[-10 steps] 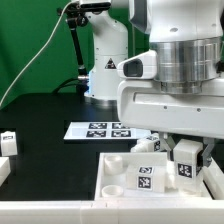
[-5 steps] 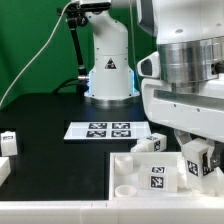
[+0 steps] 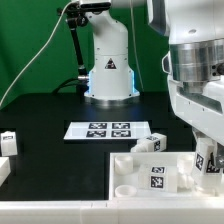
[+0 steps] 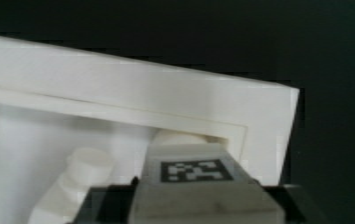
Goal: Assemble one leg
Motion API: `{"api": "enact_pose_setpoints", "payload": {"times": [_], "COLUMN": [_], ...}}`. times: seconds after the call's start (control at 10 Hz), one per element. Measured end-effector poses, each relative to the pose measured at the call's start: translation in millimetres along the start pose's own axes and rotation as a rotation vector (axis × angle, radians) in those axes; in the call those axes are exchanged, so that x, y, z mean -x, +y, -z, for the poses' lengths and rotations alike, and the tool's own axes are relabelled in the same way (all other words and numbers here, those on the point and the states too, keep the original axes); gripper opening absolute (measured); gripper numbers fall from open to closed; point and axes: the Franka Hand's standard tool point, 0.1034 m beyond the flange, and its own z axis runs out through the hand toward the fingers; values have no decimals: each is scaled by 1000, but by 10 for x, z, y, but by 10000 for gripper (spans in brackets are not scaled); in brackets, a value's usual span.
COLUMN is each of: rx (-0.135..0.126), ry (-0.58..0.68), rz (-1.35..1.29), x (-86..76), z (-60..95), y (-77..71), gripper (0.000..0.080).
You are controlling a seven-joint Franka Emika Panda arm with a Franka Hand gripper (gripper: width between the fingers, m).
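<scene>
My gripper [image 3: 208, 165] is shut on a leg [image 3: 205, 158], a small white post with a black-and-white tag, and holds it over the exterior view's right corner of the large white rimmed panel [image 3: 128, 172]. In the wrist view the leg [image 4: 199, 172] sits between the dark fingers [image 4: 106, 205] of my gripper [image 4: 200, 208], with the panel's corner [image 4: 174, 95] just beyond it. A second leg [image 3: 150, 143] lies against the panel's far edge. Two more legs [image 3: 8, 141] [image 3: 3, 170] sit at the exterior view's far left.
The marker board [image 3: 108, 130] lies flat behind the panel. The robot base [image 3: 108, 70] stands at the back in front of a green wall. The table top is black.
The arm has moved toward the exterior view's right, carrying the gripped leg along over the panel. The panel has also moved to the right, and the legs at the far left have not moved.
</scene>
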Motion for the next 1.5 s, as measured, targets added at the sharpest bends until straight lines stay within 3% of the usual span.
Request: {"api": "enact_pose_setpoints", "payload": {"times": [0.2, 0.3, 0.4, 0.5, 0.8, 1.5], "rx": [0, -1, -5, -3, -3, 27], "ry": [-4, -4, -3, -3, -2, 50], "rz": [28, 66, 117, 179, 436, 1156], "x": [8, 8, 11, 9, 7, -100], "z": [-2, 0, 23, 14, 10, 7], "y": [1, 0, -12, -8, -6, 59], "gripper": [285, 492, 492, 618, 647, 649]}}
